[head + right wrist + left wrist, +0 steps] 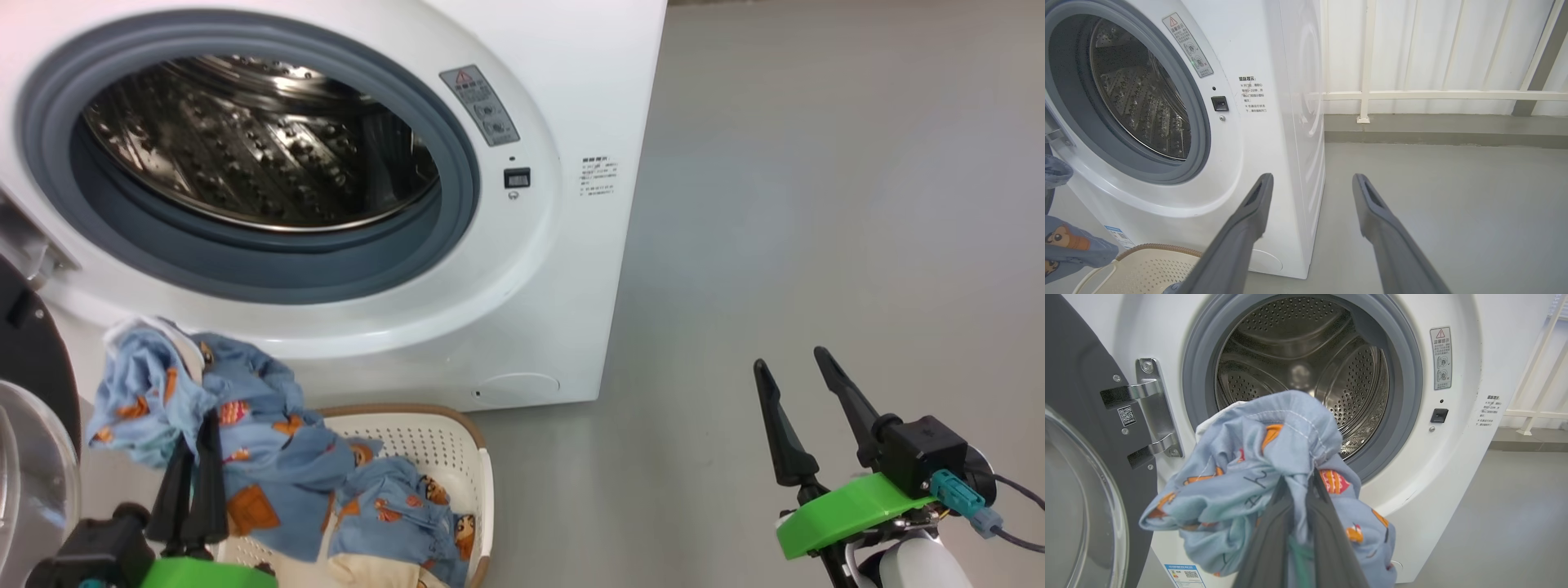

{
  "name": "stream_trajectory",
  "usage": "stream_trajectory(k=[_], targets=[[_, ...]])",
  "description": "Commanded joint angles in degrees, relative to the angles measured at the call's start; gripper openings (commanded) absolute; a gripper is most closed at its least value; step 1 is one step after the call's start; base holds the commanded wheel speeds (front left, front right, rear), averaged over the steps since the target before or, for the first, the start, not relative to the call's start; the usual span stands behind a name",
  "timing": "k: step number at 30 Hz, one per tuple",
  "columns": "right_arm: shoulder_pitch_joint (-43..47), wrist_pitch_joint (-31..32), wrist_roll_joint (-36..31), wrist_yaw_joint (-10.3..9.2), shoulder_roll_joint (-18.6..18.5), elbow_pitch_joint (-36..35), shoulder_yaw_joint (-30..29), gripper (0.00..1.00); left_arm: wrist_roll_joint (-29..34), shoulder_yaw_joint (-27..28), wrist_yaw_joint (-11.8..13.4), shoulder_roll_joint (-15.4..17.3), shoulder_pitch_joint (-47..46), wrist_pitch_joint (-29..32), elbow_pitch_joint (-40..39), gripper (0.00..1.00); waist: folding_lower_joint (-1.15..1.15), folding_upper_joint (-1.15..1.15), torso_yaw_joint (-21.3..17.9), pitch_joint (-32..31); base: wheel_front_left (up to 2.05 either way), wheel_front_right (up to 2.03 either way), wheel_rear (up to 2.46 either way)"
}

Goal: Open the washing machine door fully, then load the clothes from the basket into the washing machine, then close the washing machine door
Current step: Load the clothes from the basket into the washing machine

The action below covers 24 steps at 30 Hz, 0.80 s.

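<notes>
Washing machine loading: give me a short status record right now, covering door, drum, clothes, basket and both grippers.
door: washing machine door open, swung out at the left of the head view
drum: drum of the washing machine, no fabric seen inside
clothes: clothes, one bunch lifted before the opening, the rest trailing into the basket
basket: basket on the floor before the machine
left gripper: left gripper shut on the clothes
right gripper: right gripper open, holding nothing

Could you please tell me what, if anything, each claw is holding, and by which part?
The left claw pinches the clothes by a bunched fold; the right claw is open, empty.
</notes>
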Motion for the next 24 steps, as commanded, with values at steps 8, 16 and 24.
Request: stream_trajectory(k=[8, 16, 24], targets=[[0.82, -0.68, -0.69, 0.09, 0.2, -1.54, 1.27, 1.0, 1.66, 2.69, 1.04, 0.04, 2.82, -0.47, -3.41, 0.0, 0.0, 0.0, -0.48, -2.56, 0.0, 0.0, 0.0], [2.07, -0.68, -0.98, 0.09, 0.22, -1.85, 1.06, 1.0, 1.6, 3.32, 1.23, -0.22, 4.09, -0.47, -3.74, 0.0, 0.0, 0.0, -0.91, -2.96, 0.0, 0.0, 0.0], [2.09, -0.68, -0.98, 0.09, 0.24, -2.08, 1.1, 1.0, 1.37, 2.97, 1.37, -0.32, 3.78, -0.47, -4.18, 0.0, 0.0, 0.0, -1.19, -2.1, 0.0, 0.0, 0.0]])
